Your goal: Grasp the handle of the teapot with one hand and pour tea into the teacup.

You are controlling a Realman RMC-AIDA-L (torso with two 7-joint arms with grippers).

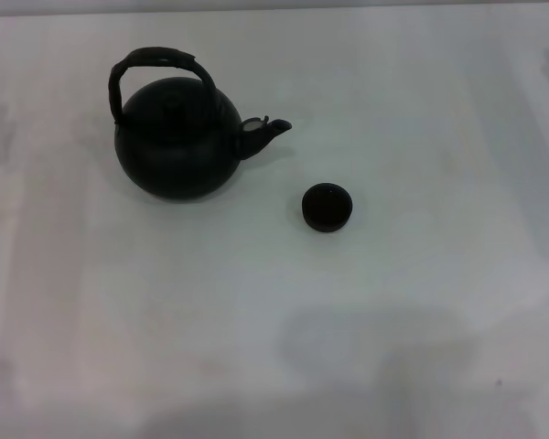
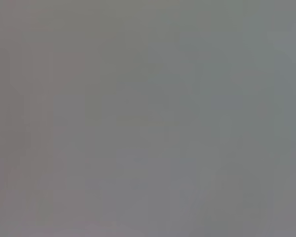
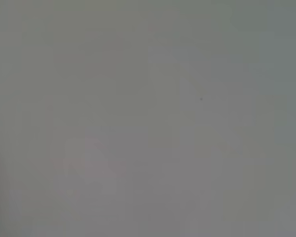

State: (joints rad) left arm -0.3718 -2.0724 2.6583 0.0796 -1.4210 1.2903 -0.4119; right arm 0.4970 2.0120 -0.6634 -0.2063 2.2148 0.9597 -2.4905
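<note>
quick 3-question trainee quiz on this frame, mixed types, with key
1. True or false: the teapot stands upright on the table.
2. The spout points toward which side in the head view? A) the robot's left B) the robot's right C) straight at the camera
3. Fill in: the teacup sits apart from the teapot, nearer the ____ than the handle.

Key: 1 true; 2 B; 3 spout. No gripper shows in any view.

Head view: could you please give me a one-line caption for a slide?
Black teapot with upright handle on a white table, spout toward the small teacup standing apart; no gripper in view.
</note>
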